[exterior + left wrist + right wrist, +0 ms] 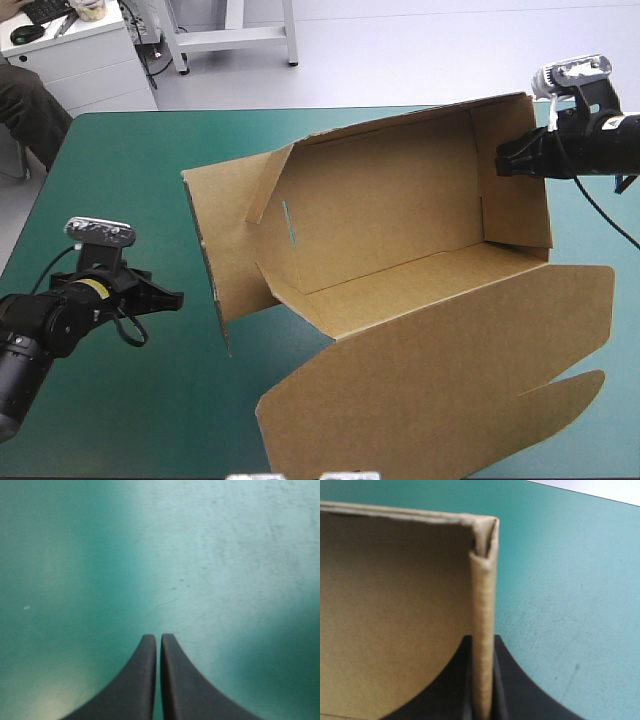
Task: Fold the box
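Brown box (pixel 400 230), pinched at upper right by the right tool (pixel 502 160) alone, might have slumped; the left tool (pixel 158 639) sat pressed together.

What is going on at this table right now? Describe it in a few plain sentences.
A robot is partway through folding a brown box. Its right tool is shut on the box's right end wall. Its left tool is shut on nothing, over bare teal-green cover, clear of the box. The left end panels splay open, and the lid lies flat toward the near edge.
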### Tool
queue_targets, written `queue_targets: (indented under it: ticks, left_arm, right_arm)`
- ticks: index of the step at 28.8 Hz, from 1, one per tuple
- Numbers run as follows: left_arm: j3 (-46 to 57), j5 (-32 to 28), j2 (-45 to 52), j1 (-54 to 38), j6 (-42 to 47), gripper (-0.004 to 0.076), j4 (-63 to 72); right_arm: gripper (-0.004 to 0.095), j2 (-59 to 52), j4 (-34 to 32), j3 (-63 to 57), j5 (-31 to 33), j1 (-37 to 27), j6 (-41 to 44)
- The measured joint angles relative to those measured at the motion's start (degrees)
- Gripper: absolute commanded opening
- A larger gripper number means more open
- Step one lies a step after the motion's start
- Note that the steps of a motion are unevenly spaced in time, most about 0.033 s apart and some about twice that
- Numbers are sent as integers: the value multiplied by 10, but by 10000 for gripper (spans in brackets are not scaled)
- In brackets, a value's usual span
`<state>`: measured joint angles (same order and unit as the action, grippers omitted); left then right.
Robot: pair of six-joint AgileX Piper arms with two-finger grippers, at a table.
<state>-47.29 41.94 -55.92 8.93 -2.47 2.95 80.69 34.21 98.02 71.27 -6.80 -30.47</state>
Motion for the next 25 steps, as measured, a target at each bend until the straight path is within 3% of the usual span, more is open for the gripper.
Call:
queue_targets:
  ticks: [7, 13, 17, 22, 25]
  left_arm:
    - [1, 0, -81, -57, -284, 19, 365]
    - [1, 130, -109, -154, -493, 19, 621]
    - [1, 230, -124, -197, -562, 15, 715]
    - [1, 261, -136, -201, -569, 23, 753]
    - [1, 263, -136, -201, -558, 131, 763]
  right_arm:
    - [-21, 0, 1, 1, 0, 0, 0]
    - [-20, 0, 0, 1, 0, 0, 0]
    - [-20, 0, 0, 1, 0, 0, 0]
    - [-20, 0, 15, 1, 0, 0, 0]
    - [-19, 0, 22, 1, 0, 0, 0]
